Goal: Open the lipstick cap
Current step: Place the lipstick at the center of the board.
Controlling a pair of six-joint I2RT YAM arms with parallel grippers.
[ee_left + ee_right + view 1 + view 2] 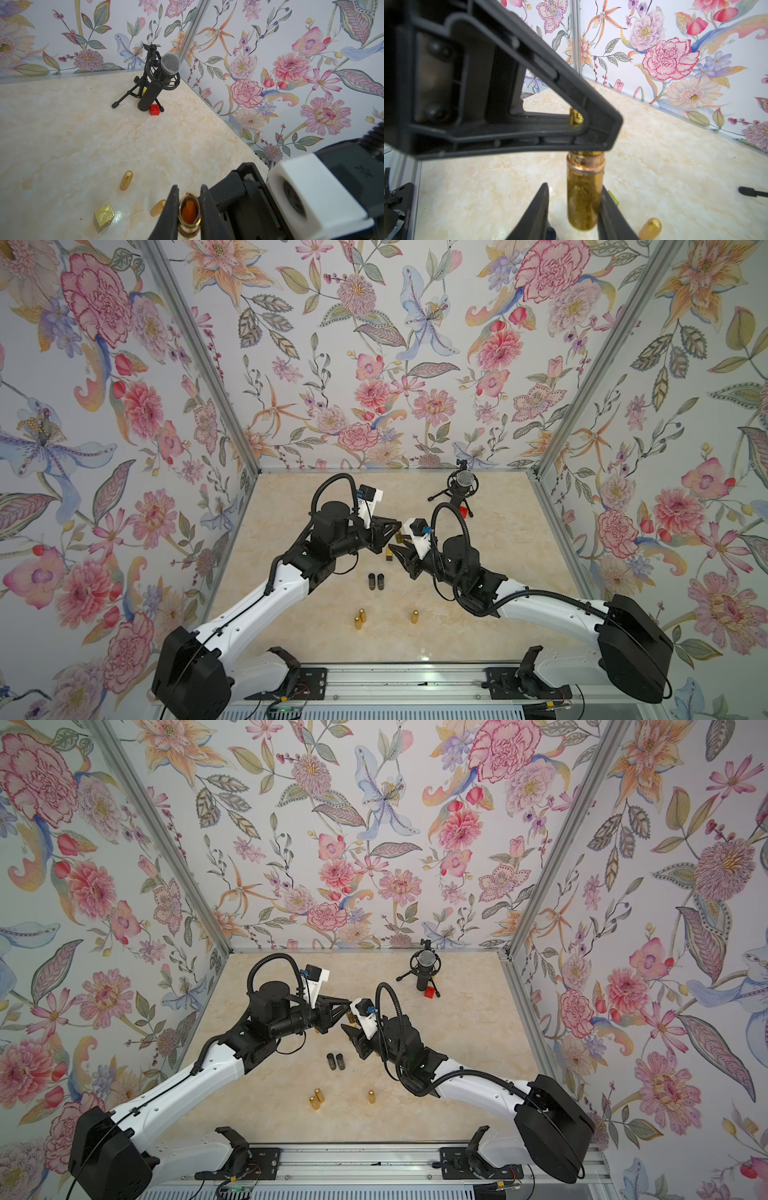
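Clamped tight in the left gripper [190, 188], the gold lipstick [189, 209] is held by its base end, apparently clear of the table [62, 135]. Its glittery cap [583, 199] looks not yet off. It hangs just below that gripper's fingers and between the jaws of the right gripper [574, 186], which stand parted and grasp nothing. A gold box [650, 228] lies on the table below the right gripper. The likely risk is that the right jaws close off-centre on the slick cap. A crooked pull could then slip off it, or wrench the lipstick from the left gripper's narrow hold.
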